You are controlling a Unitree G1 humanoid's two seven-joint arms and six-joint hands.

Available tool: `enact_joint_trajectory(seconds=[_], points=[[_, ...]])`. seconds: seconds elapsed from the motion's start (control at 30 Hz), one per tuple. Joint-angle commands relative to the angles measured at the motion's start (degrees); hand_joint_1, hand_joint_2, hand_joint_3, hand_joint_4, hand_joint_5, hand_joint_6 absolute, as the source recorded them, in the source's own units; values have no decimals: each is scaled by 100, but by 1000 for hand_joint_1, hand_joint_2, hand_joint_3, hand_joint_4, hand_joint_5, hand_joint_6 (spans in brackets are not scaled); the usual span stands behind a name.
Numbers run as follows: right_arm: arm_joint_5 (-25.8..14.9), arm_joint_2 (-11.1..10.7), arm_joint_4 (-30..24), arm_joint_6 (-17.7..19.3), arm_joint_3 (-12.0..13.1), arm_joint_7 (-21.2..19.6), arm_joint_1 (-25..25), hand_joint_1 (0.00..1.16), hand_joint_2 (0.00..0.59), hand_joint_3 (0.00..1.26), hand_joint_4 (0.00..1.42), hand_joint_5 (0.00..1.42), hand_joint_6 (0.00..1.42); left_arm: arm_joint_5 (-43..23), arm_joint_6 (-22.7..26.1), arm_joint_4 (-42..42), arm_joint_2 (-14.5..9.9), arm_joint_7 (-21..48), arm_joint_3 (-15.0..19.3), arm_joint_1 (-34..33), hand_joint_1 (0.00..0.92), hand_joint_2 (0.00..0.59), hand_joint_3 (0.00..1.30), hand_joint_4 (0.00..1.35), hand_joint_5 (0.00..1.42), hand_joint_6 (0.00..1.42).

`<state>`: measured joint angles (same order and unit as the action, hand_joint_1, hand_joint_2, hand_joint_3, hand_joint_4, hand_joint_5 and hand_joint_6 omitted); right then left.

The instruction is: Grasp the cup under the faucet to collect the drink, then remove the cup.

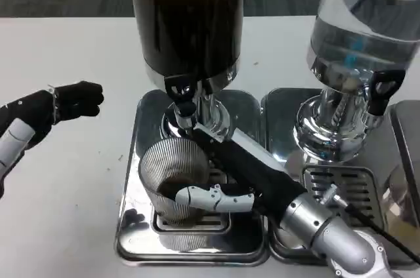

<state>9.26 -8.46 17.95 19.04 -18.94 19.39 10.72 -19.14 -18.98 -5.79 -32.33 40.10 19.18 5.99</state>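
Right hand is held open at the ribbed cup, which stands on the steel drip tray beneath the dark dispenser's faucet. Left hand rests open, well apart.

The right forearm is seen entering from the lower right corner, its silver casing angled up and to the left toward the middle of the picture. The right hand is extended from it, its black back turned upward, and a white and black finger is laid low across the front, pointing left. The left hand is held at the left edge, well apart from the right, with its dark fingers curled loosely and pointing right, nothing being held in it. A white part of the left arm is seen below it
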Motion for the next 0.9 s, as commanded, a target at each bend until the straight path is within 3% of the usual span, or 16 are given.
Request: enact_joint_trajectory(seconds=[0.03, 0.53, 0.73, 0.9], points=[[-17, 12, 135, -11, 57, 8, -27, 531, 191, 0, 0, 0, 0, 91, -44, -37, -3, -28, -25, -41, 0, 129, 330, 269, 262, 156], [-193, -27, 261, 100, 138, 174, 12, 521, 190, 0, 0, 0, 0, 72, -20, -61, -63, 25, -1, -25, 0, 128, 331, 270, 263, 156], [-67, -114, 285, 180, 77, 163, 46, 519, 187, 0, 0, 0, 0, 71, -26, -109, -106, 54, 3, -53, 0, 131, 331, 270, 270, 156], [111, -133, 261, 138, 14, 90, 79, 627, 162, 0, 0, 0, 0, 54, -21, -132, -136, 72, 6, -54, 0, 137, 332, 271, 272, 156]])
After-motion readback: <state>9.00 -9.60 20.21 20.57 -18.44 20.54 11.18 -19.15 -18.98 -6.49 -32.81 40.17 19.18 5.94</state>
